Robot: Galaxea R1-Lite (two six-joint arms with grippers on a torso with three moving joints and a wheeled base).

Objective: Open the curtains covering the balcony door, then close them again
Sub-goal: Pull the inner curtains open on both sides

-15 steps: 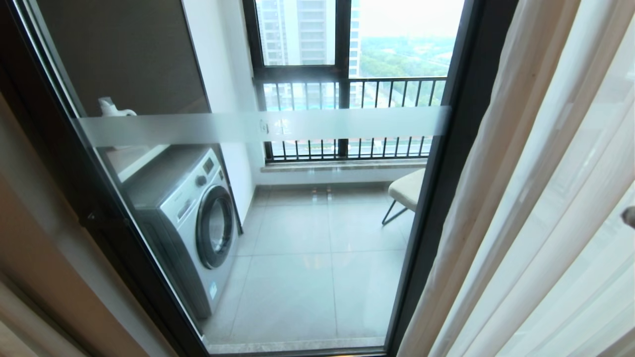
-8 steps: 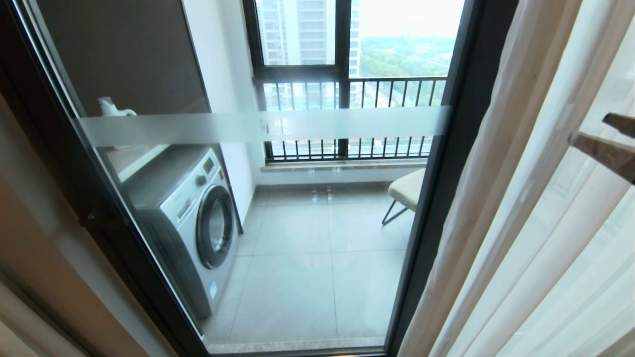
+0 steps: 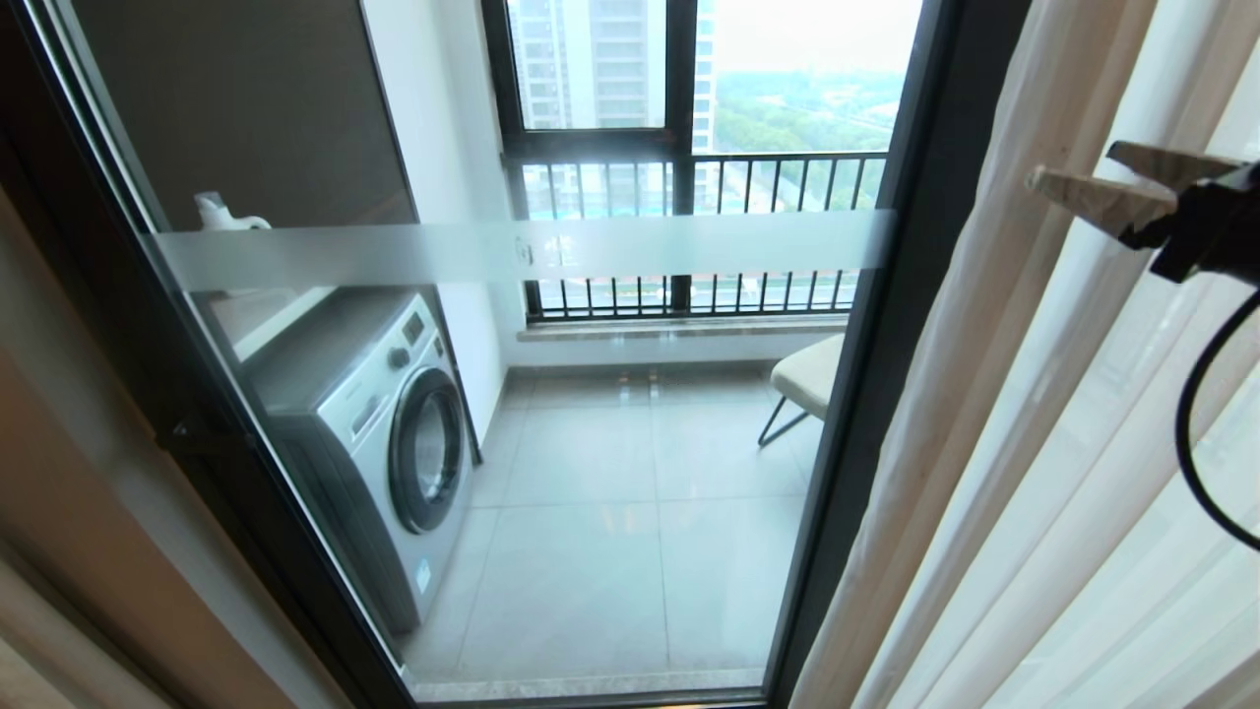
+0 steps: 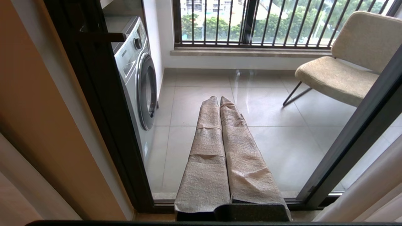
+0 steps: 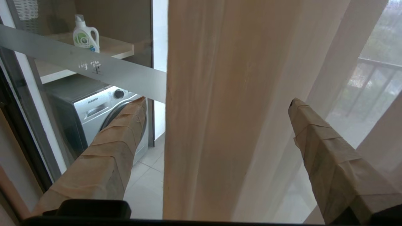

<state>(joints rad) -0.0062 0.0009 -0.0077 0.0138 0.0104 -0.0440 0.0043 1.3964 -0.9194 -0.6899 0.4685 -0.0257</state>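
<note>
While the right claw point(image 5: 216, 119) gapes, pleated beige curtains point(image 3: 994, 394) (sheers behind) hang bunched beside it.

Pale daylight is being let in through a far window point(image 3: 591, 64) with a black frame and a barred railing point(image 3: 778, 182); towers and green trees are being seen beyond it. A glossy grey tiled floor point(image 3: 610, 532) is being lit. A silver washing machine point(image 3: 379, 433) is being kept by the white wall point(image 3: 433, 148), a detergent bottle point(image 5: 83, 34) on a shelf point(image 5: 110, 47) above it, and a beige chair point(image 4: 342, 69) near the railing.
</note>
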